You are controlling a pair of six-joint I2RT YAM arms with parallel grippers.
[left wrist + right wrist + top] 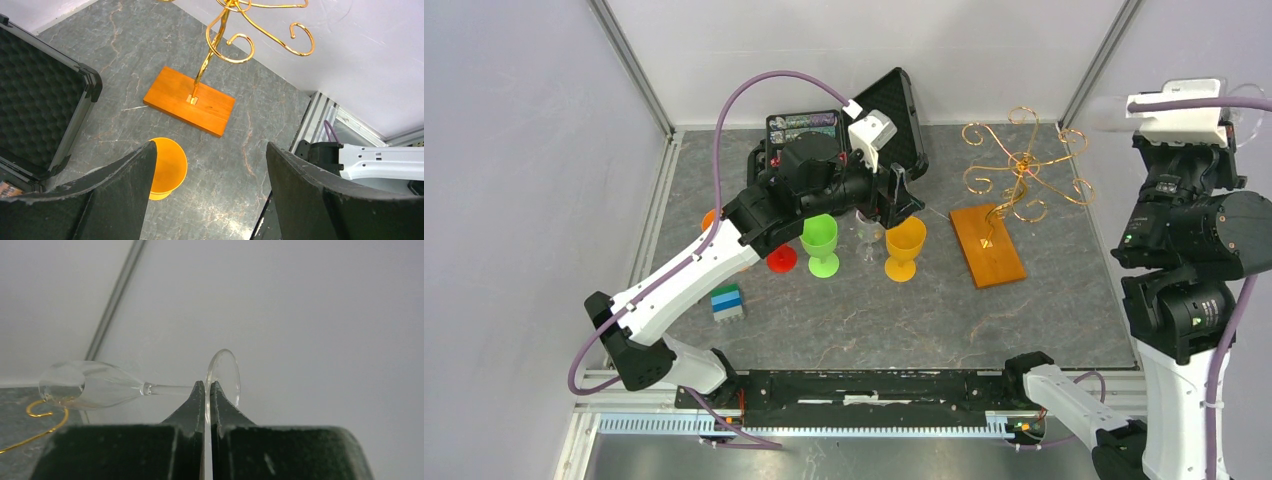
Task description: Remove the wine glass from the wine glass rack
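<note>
In the top external view, the wine glass rack [989, 245] is seen standing apart from both arms. In the left wrist view, the left gripper [211, 150] is shown spread wide and empty above an orange cup [170, 165]. In the right wrist view, the wine glass [85, 385] is revealed, held sideways in the air with its foot pinched by the right gripper [207, 385].

Legible text, labels, brands, numbers: none can be read.
Item 1: printed card [804, 125] at the open black case [899, 105], with green and pale print too small to make out.
Item 2: white arm link [380, 162], with tiny dark marks that are unreadable.
</note>
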